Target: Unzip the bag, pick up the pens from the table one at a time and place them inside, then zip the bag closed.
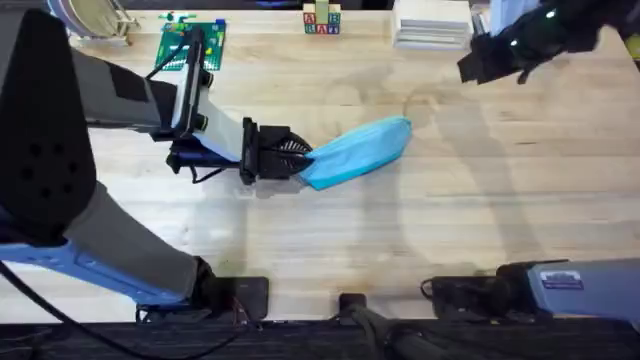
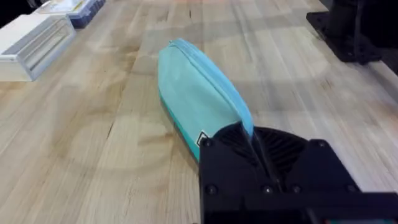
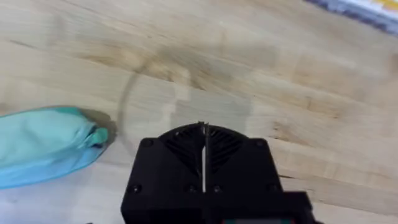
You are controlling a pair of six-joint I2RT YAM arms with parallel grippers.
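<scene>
Blue bag (image 1: 358,152) end pinched by left tool (image 1: 296,160); table (image 1: 480,220) open around.

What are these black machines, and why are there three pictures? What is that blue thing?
These are two robot arms at a wooden table. One picture looks down from above. The other two come from small cameras on each arm's wrist, so you see each arm's own black fingers up close.

The blue thing is a soft bag lying on the table. The left gripper is shut on one end of the bag; its wrist camera shows the bag stretching away. The right gripper is shut, holds nothing, and hangs above the table near the bag's other end.
</scene>
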